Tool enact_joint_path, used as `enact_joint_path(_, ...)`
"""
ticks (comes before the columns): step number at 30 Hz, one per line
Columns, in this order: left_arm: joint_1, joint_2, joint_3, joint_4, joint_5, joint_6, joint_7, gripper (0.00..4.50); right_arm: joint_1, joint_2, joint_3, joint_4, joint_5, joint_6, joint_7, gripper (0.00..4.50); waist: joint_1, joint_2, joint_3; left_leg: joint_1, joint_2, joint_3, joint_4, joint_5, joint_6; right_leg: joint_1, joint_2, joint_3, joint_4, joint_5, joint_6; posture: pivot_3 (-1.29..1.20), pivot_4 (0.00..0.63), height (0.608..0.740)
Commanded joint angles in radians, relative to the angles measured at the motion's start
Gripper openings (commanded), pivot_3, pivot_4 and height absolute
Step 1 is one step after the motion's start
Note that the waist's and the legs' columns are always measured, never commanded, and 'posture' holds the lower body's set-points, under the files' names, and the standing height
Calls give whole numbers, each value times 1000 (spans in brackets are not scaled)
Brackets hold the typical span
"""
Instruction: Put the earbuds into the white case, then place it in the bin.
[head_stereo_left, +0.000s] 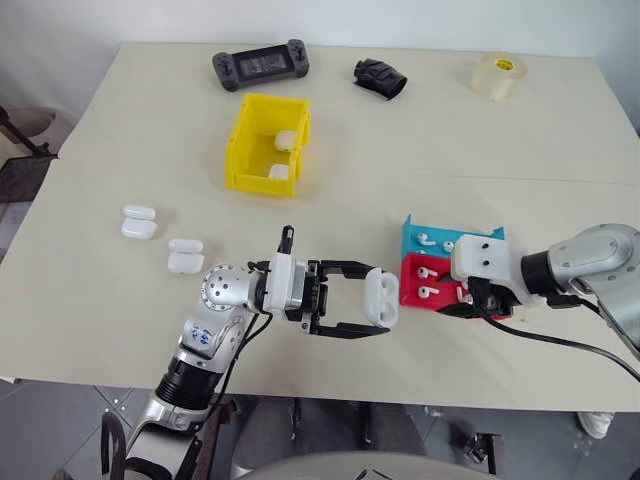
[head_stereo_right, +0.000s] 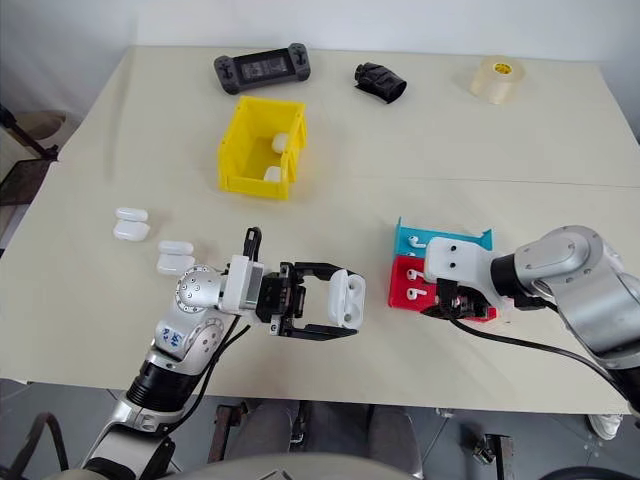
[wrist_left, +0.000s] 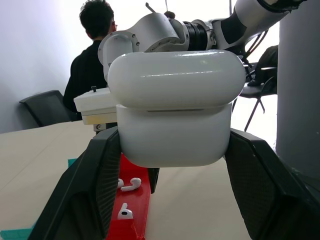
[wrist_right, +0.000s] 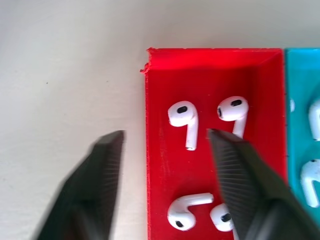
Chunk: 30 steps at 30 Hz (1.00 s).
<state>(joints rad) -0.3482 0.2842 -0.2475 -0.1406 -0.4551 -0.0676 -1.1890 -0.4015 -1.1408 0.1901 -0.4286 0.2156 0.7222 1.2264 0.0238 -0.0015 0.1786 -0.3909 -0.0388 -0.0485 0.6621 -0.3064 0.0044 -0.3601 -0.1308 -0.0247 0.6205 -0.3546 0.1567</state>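
My left gripper (head_stereo_left: 385, 310) pinches the glossy white rounded case (head_stereo_left: 381, 297); my spread right gripper (wrist_right: 165, 145) straddles the red tray's (wrist_right: 160, 165) wall, risking snagging instead of reaching tiny white earbuds (wrist_right: 182, 116).

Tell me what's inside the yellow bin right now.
Two white cases lie inside the yellow bin, one against the far right wall and another near the front right corner. The near wall hides part of the floor, so anything lying there cannot be seen.

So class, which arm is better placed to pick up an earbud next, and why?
The right. Its pincer hovers open over the red tray, close to an earbud. The left pincer is busy, shut on the case.
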Motion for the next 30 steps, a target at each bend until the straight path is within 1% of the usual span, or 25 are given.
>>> enact_joint_path(1, -8, 9, 17, -3, -11, -21, -14, 2759, -8, -28, -13, -29, -6, 6, 0, 3851, 0, 0, 0, 0, 0, 0, 0, 0, 0, 0, 0, 0, 0, 0, 0, 0, 150, 740)
enact_joint_path(5, -10, 3, 15, 2, -9, -25, -15, 2759, 30, -86, -51, 16, -19, -69, 30, 3851, 2, 0, 0, 0, 0, 0, 0, 0, 0, 0, 0, 0, 0, 0, 0, 0, 150, 740)
enact_joint_path(8, -1, -5, 8, 0, -3, -30, -11, 2759, 46, -116, -56, 42, -29, -110, 41, 3851, 1, 0, 0, 0, -1, 0, 0, 0, 0, 0, -1, 0, 0, 0, 0, 0, 150, 740)
enact_joint_path(15, 13, -9, 5, -10, 1, -29, -2, 2759, 17, -102, -52, 109, -31, -129, 38, 3851, -1, 0, 0, 0, 0, 0, 0, 0, 0, 0, 0, 0, 0, 0, 0, 0, 150, 740)
enact_joint_path(20, 13, -5, 4, -12, 4, -31, -2, 2759, -19, -94, -19, 173, -56, -161, 58, 3851, -1, 0, 0, 0, 0, 1, 0, 0, 0, 0, 0, 0, 0, 0, 0, 0, 150, 740)
enact_joint_path(23, 12, -4, 3, -13, 6, -32, 0, 2759, -30, -83, 1, 190, -71, -178, 70, 3311, 0, 0, 0, 0, 0, 0, 0, 0, 0, 0, 0, 0, 0, 0, 0, 0, 150, 740)
enact_joint_path(28, 13, -5, 1, -16, 8, -34, 4, 2759, -54, -63, 22, 218, -103, -203, 78, 1719, -1, 0, 0, 0, 0, 1, 0, 0, 0, 0, 0, 0, 0, 0, 0, 0, 150, 740)
enact_joint_path(30, 13, -7, 1, -16, 9, -35, 9, 2759, -61, -62, 29, 224, -110, -212, 88, 1719, -1, 0, 0, 0, 0, 1, 0, 0, 0, 0, 0, 0, 0, 0, 0, 0, 150, 740)
